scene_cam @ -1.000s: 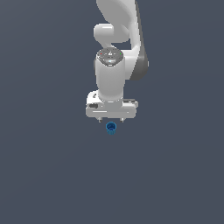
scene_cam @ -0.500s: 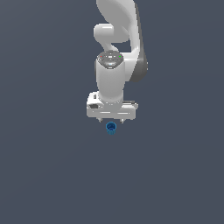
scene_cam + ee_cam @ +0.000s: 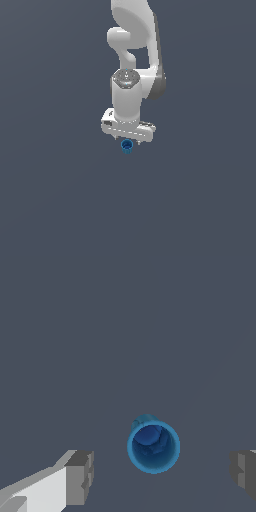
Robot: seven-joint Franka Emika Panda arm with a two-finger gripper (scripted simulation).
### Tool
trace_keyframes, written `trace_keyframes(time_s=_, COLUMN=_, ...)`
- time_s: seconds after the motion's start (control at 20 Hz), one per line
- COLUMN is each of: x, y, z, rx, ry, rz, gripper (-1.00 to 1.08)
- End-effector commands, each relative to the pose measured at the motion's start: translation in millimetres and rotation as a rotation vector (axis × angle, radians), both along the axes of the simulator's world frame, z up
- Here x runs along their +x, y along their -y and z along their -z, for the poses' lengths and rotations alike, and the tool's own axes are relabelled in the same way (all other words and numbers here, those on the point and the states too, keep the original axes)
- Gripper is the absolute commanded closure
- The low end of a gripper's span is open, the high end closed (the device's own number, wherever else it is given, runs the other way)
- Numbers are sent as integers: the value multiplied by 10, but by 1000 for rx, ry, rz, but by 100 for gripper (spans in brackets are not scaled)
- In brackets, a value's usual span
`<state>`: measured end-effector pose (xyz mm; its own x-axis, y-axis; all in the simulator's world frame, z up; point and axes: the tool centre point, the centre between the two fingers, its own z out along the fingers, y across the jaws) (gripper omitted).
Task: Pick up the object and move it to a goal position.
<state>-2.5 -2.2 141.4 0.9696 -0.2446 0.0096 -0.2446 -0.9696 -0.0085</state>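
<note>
The gripper [image 3: 160,471] hangs over the blue cup [image 3: 153,447], fingers apart (nothing gripped); descent and closing look next.

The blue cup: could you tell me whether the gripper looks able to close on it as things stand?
Probably yes. In the wrist view the blue cup stands upright between the two fingers of the open gripper, with clear gaps on both sides and nothing else near it. The exterior view shows the gripper right above it.

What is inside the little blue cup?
Nothing shows inside the cup: the wrist view looks down its open top to a bare blue bottom. What lies under it is covered. The open gripper flanks it.
</note>
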Motion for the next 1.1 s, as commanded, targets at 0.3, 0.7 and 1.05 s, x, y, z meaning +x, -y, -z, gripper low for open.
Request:
trace_keyframes(time_s=0.3, x=-159, y=8, z=339, rx=-1, ry=-9, rz=197, gripper=-92)
trace_keyframes(time_s=0.7, x=-242, y=19, z=492, rx=-4, ry=-12, rz=291, gripper=-92)
trace_keyframes(time_s=1.05, x=-251, y=19, z=520, rx=-4, ry=-13, rz=298, gripper=-92)
